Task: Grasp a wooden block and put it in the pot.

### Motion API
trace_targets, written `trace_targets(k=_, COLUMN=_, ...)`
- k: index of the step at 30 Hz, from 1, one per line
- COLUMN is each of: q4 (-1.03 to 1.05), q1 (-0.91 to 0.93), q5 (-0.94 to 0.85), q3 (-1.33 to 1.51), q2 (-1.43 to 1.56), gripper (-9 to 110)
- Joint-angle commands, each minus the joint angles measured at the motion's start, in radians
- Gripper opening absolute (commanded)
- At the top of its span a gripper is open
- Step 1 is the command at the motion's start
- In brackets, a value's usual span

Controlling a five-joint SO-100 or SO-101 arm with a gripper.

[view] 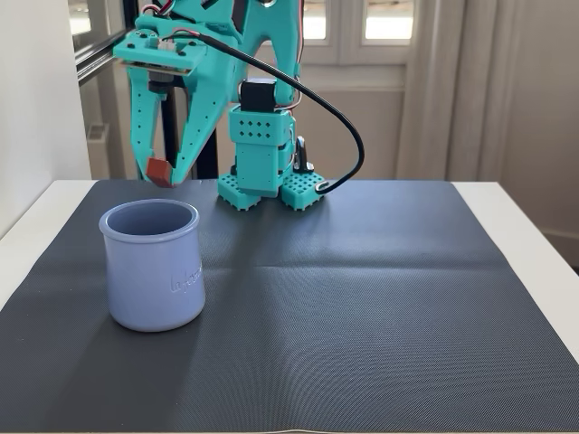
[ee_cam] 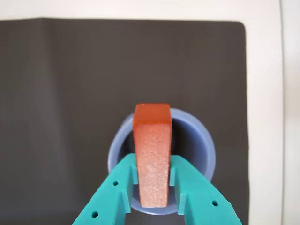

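Wrist view first: two teal fingers [ee_cam: 119, 187] come in from the bottom edge, clamped on either long side of the wooden block [ee_cam: 153, 157]. Gripper [ee_cam: 152, 180] closed on it; block stands between the jaws, pointing away from the camera, its paler speckled face toward the lens and darker orange-red end face at the far tip. Directly behind the block, the lavender-blue pot [ee_cam: 199, 140], its open mouth ringed by a thick rim. Block overlaps the mouth in this view. Beyond, the dark mat [ee_cam: 70, 93], then the white table [ee_cam: 140, 8] at top and right edges.

Fixed view, near to far: ribbed dark mat [view: 362, 316] in the foreground with a crease running across its middle. Pot [view: 150, 267] stands upright on the mat at left, faint embossed lettering on its side. Above and just behind its rim, the gripper [view: 160, 172] hangs fingers-down, with the block [view: 158, 170] pinched at the tips, clear of the pot, not touching it. Further back, the teal arm's base [view: 267, 172] sits at the mat's far edge, a black cable [view: 348, 127] looping from the upper arm round to the base. White table [view: 520, 217] at the right, window behind.
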Motion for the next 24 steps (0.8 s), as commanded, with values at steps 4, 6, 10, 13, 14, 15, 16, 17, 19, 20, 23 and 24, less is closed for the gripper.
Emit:
trace_targets(k=4, q4=0.003, q1=0.032, q5=-0.038, q3=0.028, q2=0.043, gripper=1)
trace_targets(k=6, q4=0.005, q1=0.046, q5=-0.064, q3=0.032, q2=0.043, gripper=1)
trace_targets(k=10, q4=0.003, q1=0.051, q5=-0.08, q3=0.031, q2=0.043, gripper=1)
trace_targets(k=13, q4=0.003, q1=0.046, q5=-0.074, q3=0.029, q2=0.043, gripper=1)
trace_targets(k=14, q4=0.003, q1=0.043, q5=-0.075, q3=0.029, q2=0.043, gripper=3)
trace_targets(k=15, q4=0.003, q1=0.041, q5=-0.077, q3=0.031, q2=0.043, gripper=5)
trace_targets(k=16, q4=0.003, q1=0.04, q5=-0.078, q3=0.031, q2=0.043, gripper=7)
trace_targets(k=17, q4=0.003, q1=0.038, q5=-0.08, q3=0.032, q2=0.043, gripper=10)
trace_targets(k=19, q4=0.003, q1=0.038, q5=-0.08, q3=0.032, q2=0.043, gripper=12)
trace_targets(k=20, q4=0.003, q1=0.038, q5=-0.077, q3=0.032, q2=0.043, gripper=12)
trace_targets(k=23, q4=0.003, q1=0.038, q5=-0.072, q3=0.032, q2=0.043, gripper=5)
trace_targets(k=24, q4=0.003, q1=0.038, q5=-0.071, q3=0.032, q2=0.043, gripper=3)
